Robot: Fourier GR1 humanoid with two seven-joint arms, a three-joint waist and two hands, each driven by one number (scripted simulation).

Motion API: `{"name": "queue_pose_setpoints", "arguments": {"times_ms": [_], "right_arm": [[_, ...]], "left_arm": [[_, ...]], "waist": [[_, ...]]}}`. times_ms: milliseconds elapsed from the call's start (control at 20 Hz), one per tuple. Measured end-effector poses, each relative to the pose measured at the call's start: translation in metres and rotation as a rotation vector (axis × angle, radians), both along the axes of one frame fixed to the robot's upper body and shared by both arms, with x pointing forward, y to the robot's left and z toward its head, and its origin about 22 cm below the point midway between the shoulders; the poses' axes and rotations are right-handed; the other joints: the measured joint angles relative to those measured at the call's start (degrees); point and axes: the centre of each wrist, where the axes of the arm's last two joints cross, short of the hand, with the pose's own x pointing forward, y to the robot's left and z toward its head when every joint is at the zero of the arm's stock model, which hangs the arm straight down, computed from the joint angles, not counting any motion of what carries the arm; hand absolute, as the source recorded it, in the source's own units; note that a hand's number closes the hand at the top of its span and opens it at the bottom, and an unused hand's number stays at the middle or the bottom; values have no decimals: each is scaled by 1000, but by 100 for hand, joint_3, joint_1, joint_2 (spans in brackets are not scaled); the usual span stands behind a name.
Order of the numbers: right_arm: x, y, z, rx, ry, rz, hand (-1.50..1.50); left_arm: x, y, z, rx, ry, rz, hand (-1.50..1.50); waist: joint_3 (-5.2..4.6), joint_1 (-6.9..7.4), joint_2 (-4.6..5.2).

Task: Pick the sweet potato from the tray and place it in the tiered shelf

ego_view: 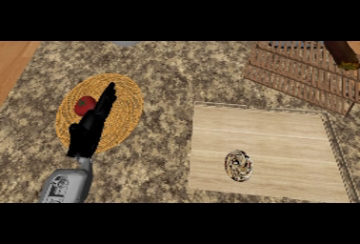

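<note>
What looks like the sweet potato [342, 52] is lying at the shelf's [295, 71] far right corner, so it needs checking for rolling, while the left hand [91, 126], well left of the shelf, is resting straight-fingered, holding nothing.

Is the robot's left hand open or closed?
Open. The left hand has straight fingers pointing up over the woven mat, beside the tomato, holding nothing.

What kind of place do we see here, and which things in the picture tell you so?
Most likely a kitchen counter. The speckled stone countertop carries a light wooden tray, a round woven straw mat with a small red tomato on it, and a brown slatted wooden shelf at the far right.
</note>
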Motion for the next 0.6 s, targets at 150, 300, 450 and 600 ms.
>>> {"name": "queue_pose_setpoints", "arguments": {"times_ms": [150,300,450,600], "right_arm": [[-10,-2,26,21,-102,1,-150],[-25,-13,45,54,-210,-23,-150],[-50,-25,69,85,-279,-67,-150],[-78,-38,77,132,-309,-116,-150]], "left_arm": [[1,-1,2,0,5,-9,0],[-4,-2,-6,1,10,-4,0],[-7,1,-3,-1,17,1,0],[-7,4,0,-2,16,15,0]], "waist": [[-1,-13,-11],[-2,-46,-22],[-4,-93,-49],[-4,-145,-61]]}}
